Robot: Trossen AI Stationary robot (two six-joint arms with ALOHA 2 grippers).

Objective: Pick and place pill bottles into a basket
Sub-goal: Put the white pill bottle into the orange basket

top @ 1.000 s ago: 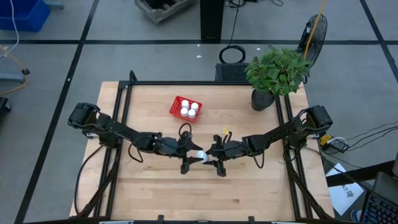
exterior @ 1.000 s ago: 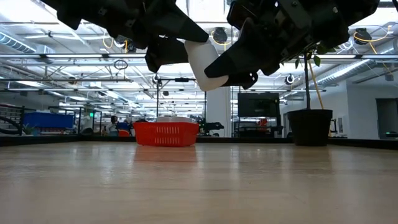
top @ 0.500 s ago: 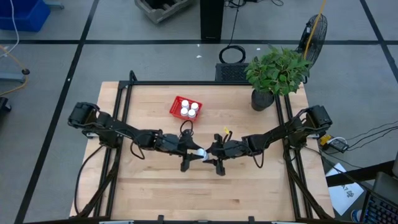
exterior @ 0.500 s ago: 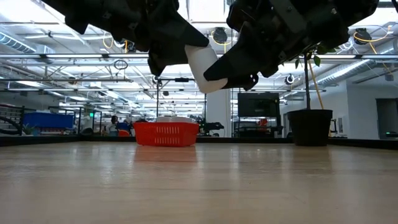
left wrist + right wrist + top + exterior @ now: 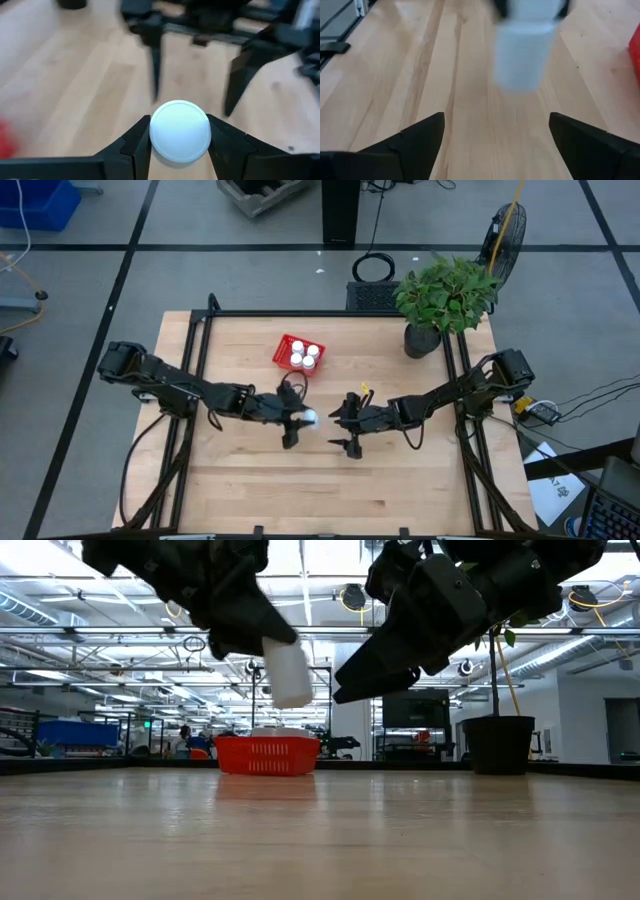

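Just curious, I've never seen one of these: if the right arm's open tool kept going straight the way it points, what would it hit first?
Most likely the bottle held in the left tool. It hangs right ahead of the open right tool, above the table, with a gap between them. Exact depth is hard to judge.

Looks like a big industrial lab hall: exposed ceiling trusses [image 5: 120, 635] and ducts, a taped concrete floor [image 5: 80, 300], and a wooden desk [image 5: 250, 470] framed in black rails.
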